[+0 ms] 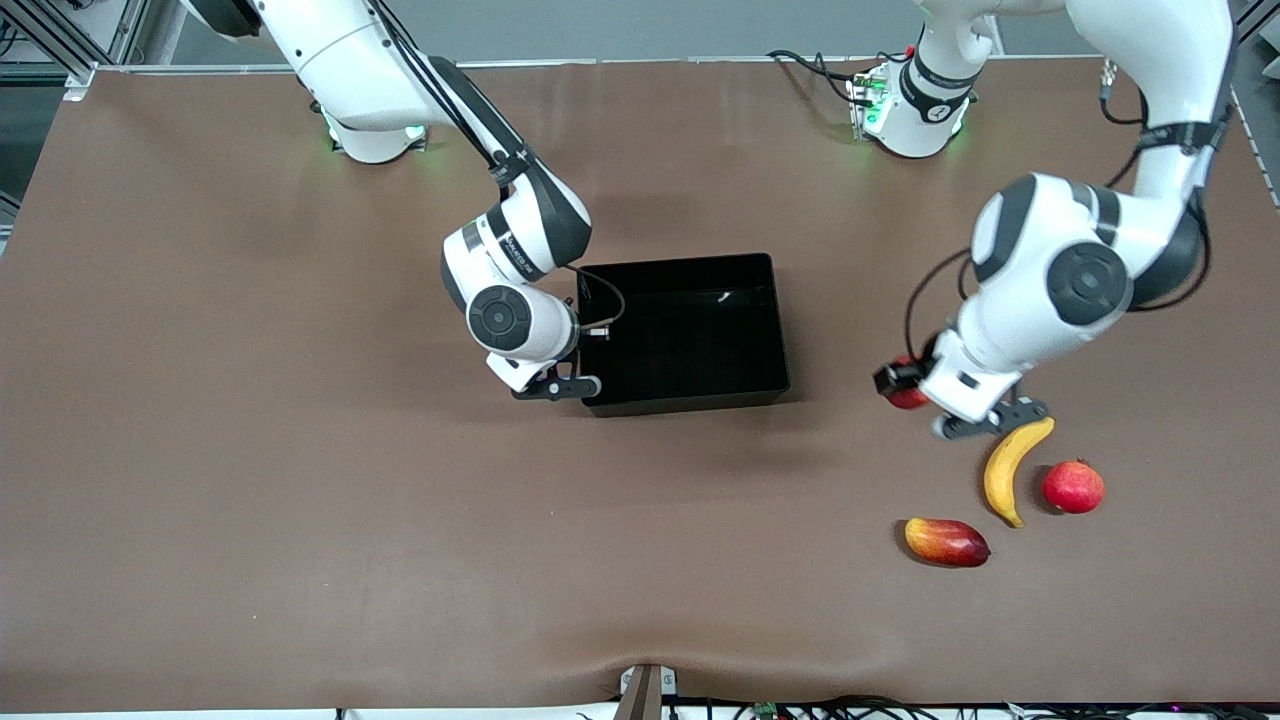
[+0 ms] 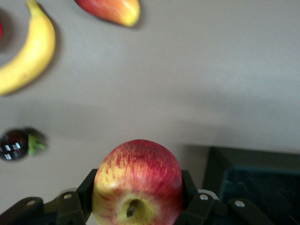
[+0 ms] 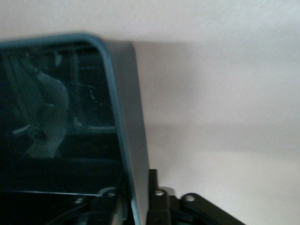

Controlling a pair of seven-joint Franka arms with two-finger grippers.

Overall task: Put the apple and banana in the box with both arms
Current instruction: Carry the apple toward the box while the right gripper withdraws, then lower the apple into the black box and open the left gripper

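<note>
From the front view we see the left gripper [image 1: 905, 385] up in the air above the tabletop [image 1: 300, 500], between the box [image 1: 683, 400] and the fruit cluster, with a patch of red showing at its tip. The banana [image 1: 1012, 468] lies just beside that arm's wrist, its long axis running from near the wrist down toward the front camera, curved. A larger red fruit [image 1: 1073, 486] sits beside it and a mango [image 1: 945, 541] lies nearer the camera. The box lies well apart from the held fruit, toward the right arm's end of the tabletop; we judge the carry must run that way. The right gripper [image 1: 580, 385] sits at the box's corner on the right arm's side.

In the left wrist view, the jaws are clamped on the apple [image 2: 137, 183], stem dimple facing the camera. A dark corner of the box shows ahead; the banana [image 2: 26, 58] and mango [image 2: 112, 9] are farther off. A small dark round thing with a green bit [image 2: 16, 144] lies on the tabletop.

In the right wrist view, the jaws straddle the box wall [image 3: 133, 159], one finger on each side. Whether they pinch it or stand slightly loose we cannot tell.
</note>
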